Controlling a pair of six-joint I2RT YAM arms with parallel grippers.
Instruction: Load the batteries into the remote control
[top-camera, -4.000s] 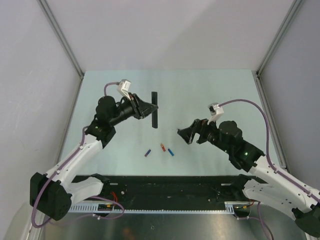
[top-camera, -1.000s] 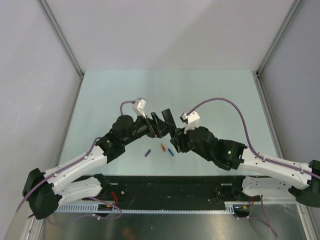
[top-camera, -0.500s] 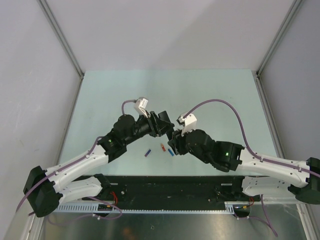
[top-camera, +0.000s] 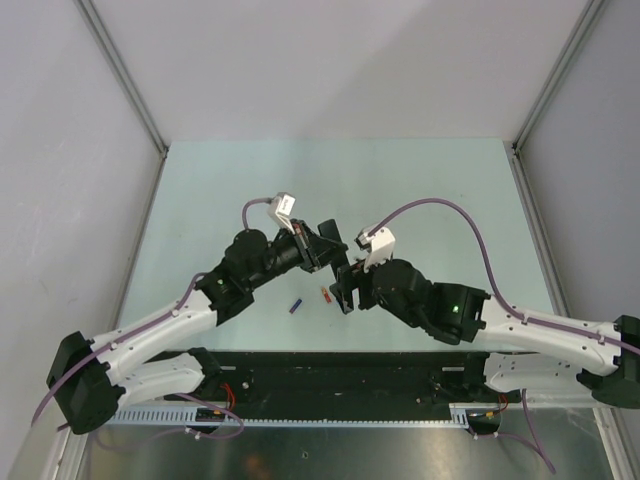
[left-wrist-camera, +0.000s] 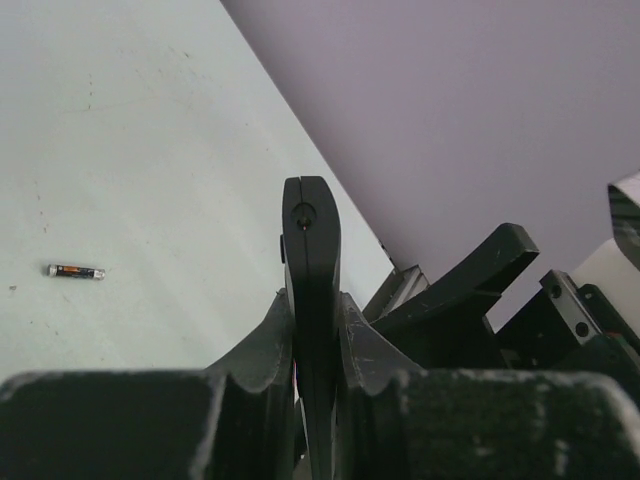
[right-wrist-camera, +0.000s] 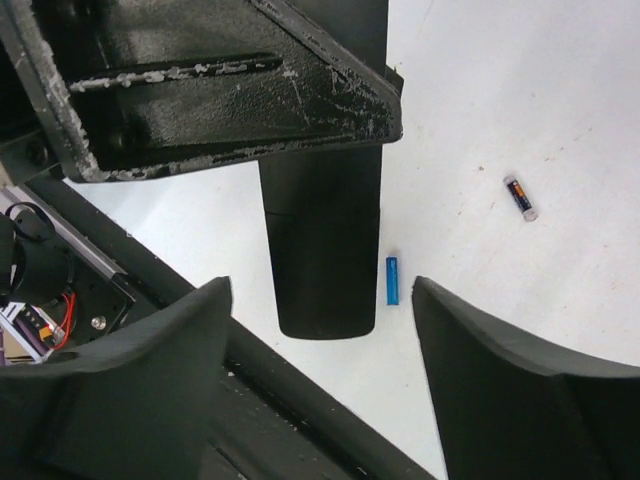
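Black remote control (left-wrist-camera: 310, 250) is clamped in the left gripper (left-wrist-camera: 313, 325) above the tabletop's (top-camera: 420, 190) middle, the right gripper (right-wrist-camera: 320, 290) gapes by its end, and the batteries (right-wrist-camera: 392, 280) lie loose on the tabletop, apparently none loaded.

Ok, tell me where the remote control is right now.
The remote control is clamped in the left gripper, held over the table's middle; in the right wrist view its free end shows between the right gripper's open fingers.
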